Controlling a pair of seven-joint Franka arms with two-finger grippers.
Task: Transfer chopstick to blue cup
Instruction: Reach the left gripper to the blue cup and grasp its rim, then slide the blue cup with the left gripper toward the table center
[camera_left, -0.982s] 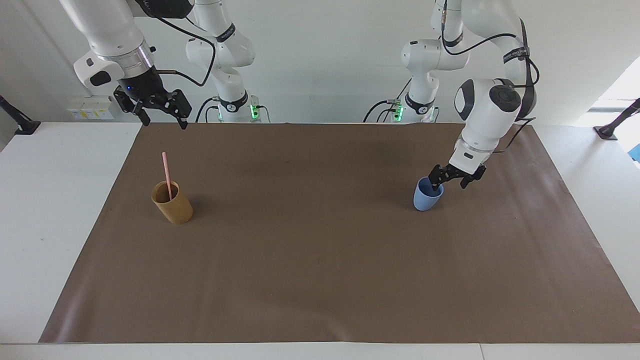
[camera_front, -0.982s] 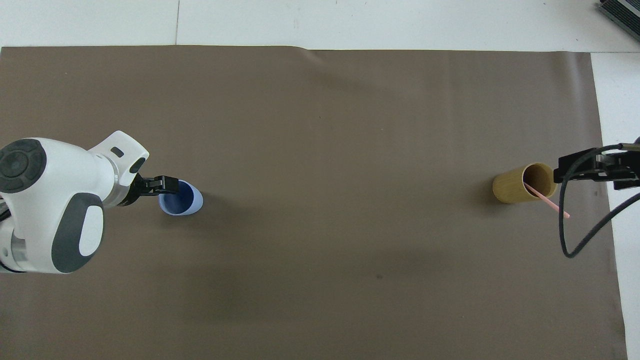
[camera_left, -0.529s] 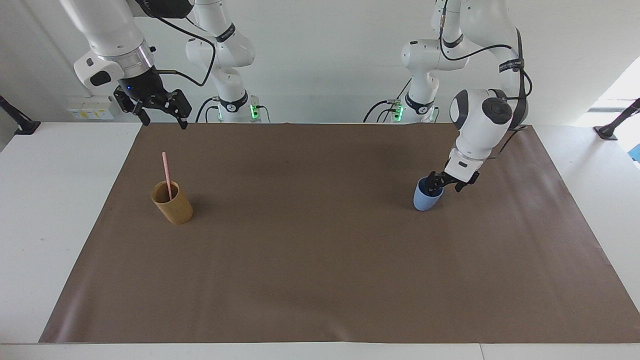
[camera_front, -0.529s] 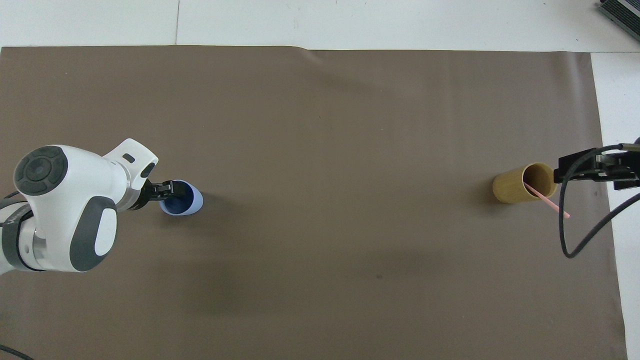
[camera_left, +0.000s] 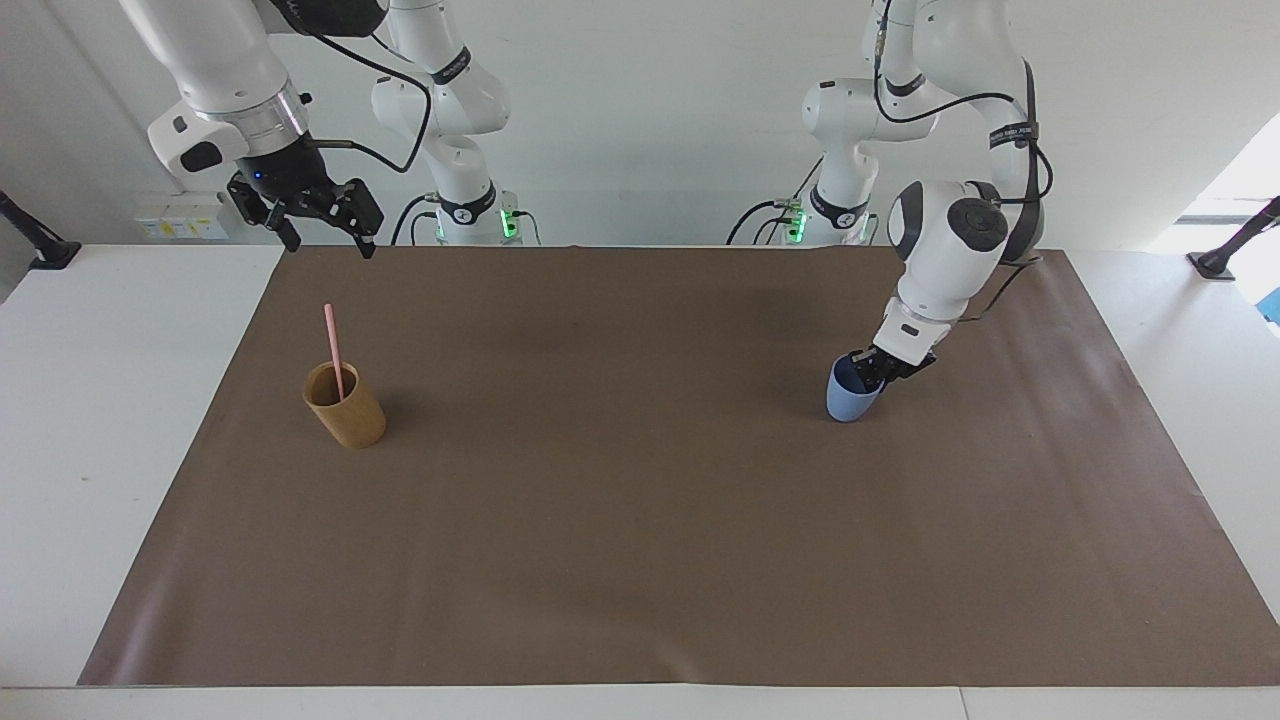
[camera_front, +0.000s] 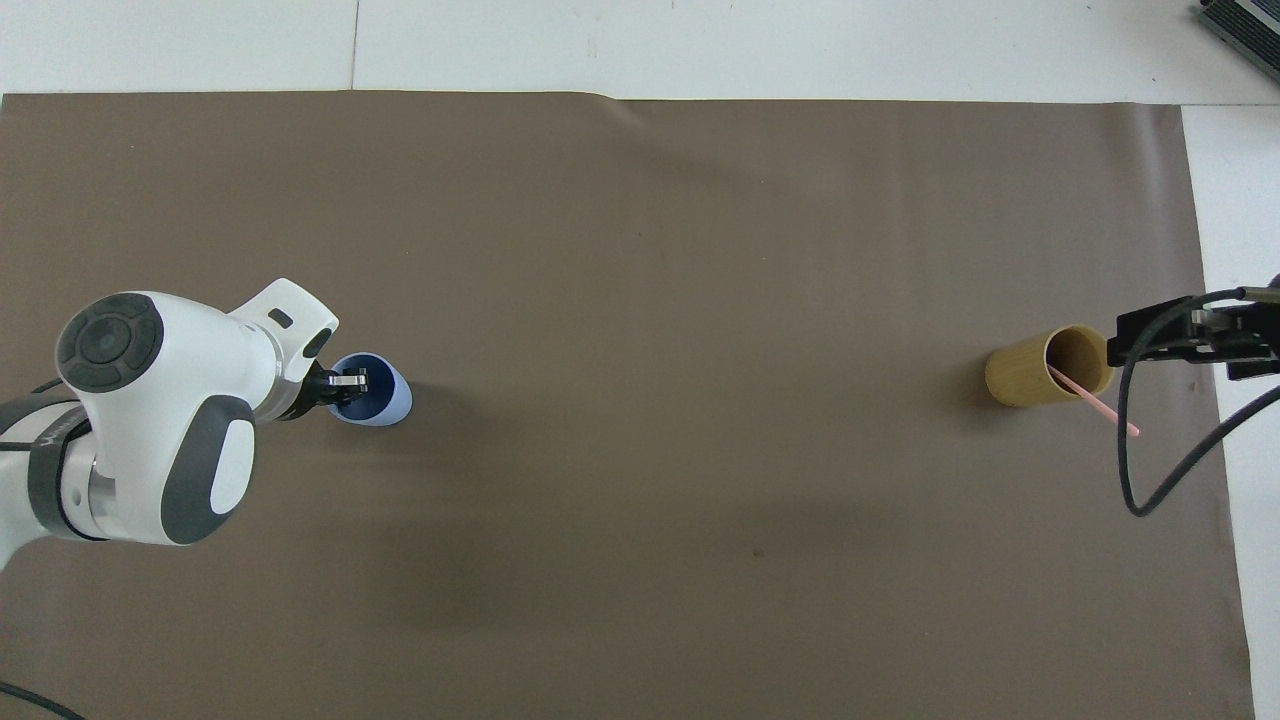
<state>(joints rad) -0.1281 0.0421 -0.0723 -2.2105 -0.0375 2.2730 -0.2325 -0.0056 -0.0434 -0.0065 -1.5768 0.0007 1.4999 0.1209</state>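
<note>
The left gripper (camera_left: 872, 371) is down at the blue cup (camera_left: 851, 396), its fingers drawn together on the cup's rim, one fingertip seemingly inside the mouth, though the overhead view hides the exact contact. The cup stands on the brown mat (camera_left: 640, 520) directly under those fingers. The right gripper (camera_left: 318, 228) waits in the air with its fingers spread apart, holding nothing. Below those fingers and well apart from them, the chopstick (camera_left: 333, 350) stands tilted in the tan cup (camera_left: 346, 408), its upper end poking above the rim.
</note>
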